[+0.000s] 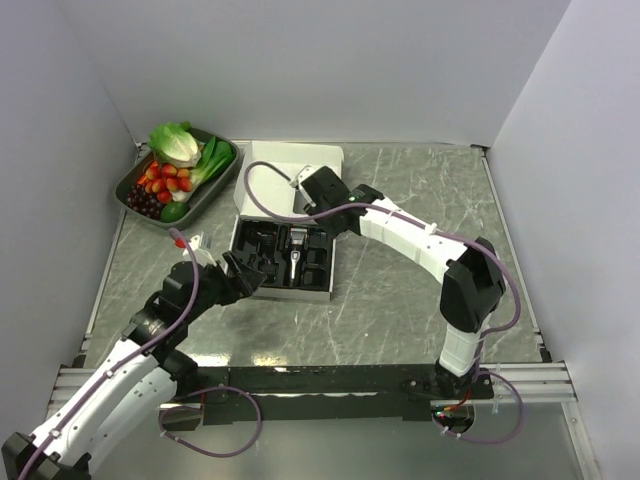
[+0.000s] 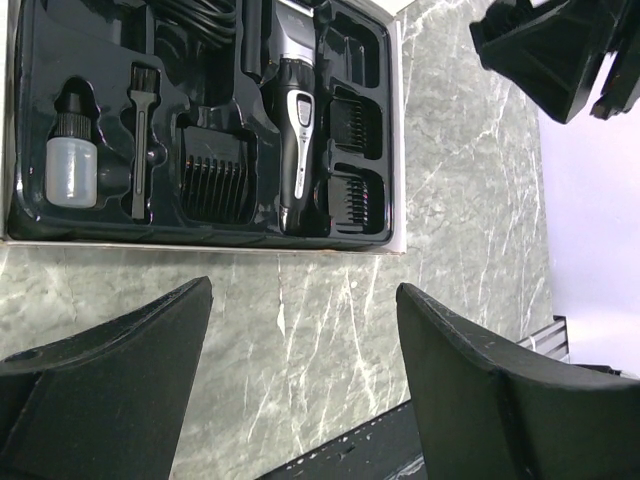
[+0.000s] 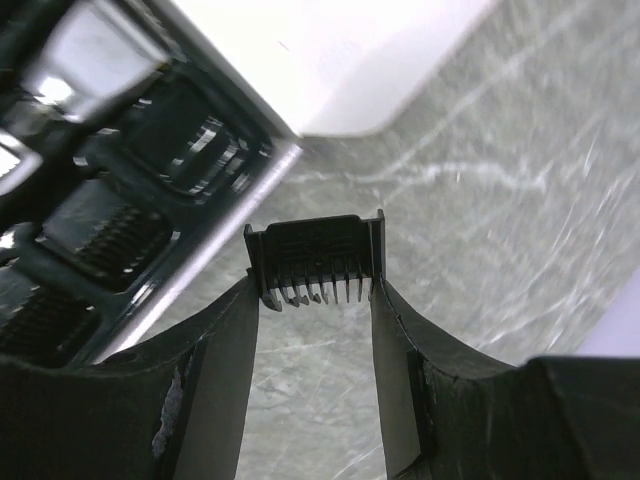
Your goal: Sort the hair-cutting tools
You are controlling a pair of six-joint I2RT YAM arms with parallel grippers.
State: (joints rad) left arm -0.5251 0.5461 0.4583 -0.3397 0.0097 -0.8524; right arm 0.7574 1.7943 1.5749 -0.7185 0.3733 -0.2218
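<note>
A black moulded tray (image 2: 200, 236) sits in a white box (image 1: 287, 294) at the table's middle. It holds the black-and-silver clipper (image 2: 297, 130) (image 1: 297, 252), a little brush (image 2: 140, 140), a small white bottle (image 2: 72, 165) and comb guards (image 2: 215, 175). My right gripper (image 3: 315, 290) is shut on a black comb guard (image 3: 315, 250), held over the marble just beyond the tray's right edge (image 1: 338, 215). My left gripper (image 2: 305, 290) is open with nothing between its fingers. It hovers over bare marble at the tray's near left corner (image 1: 237, 275).
A dark tray of vegetables and fruit (image 1: 178, 170) stands at the back left. The box's white lid (image 1: 295, 160) lies open behind the tray. White walls close in the marble table on three sides.
</note>
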